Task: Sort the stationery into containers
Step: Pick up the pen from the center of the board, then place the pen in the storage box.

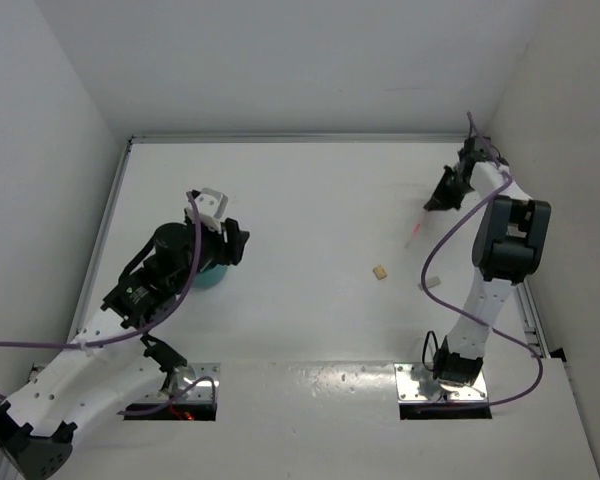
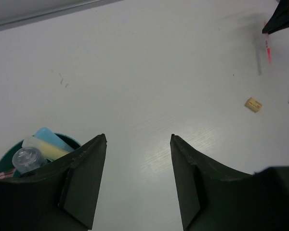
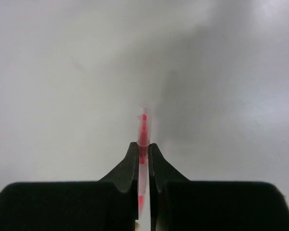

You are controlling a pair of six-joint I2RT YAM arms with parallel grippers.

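Step in hand: pick done, transport pending. Right claw is clenched on the thin pink pen, gripped near mid-shaft with the tip sticking out past the fingertips. It sits at the far right of the counter. The pen looks lifted, since the left wrist view shows a separate grey shadow beside it.

Teal holder is on the left side, mostly hidden under the left arm in the top view. It holds a blue marker, a yellow marker and something with a clear cap. Left claw is released, jaws wide and holding nothing, just right of the holder rim and pointing toward the right arm.

Next move, as I read it:
- Carry the pen leftward across the counter; holder and pen are well apart.
- The left arm covers the holder from above, so either it backs off or the pen is handed to the left claw. Can't tell which is planned.
- Tilt the pen near upright over a free compartment before releasing. I can't see which compartment is free.

Also loose on the counter, mid-right: a small beige bit and a small white bit. Too small to identify, possibly caps or erasers.
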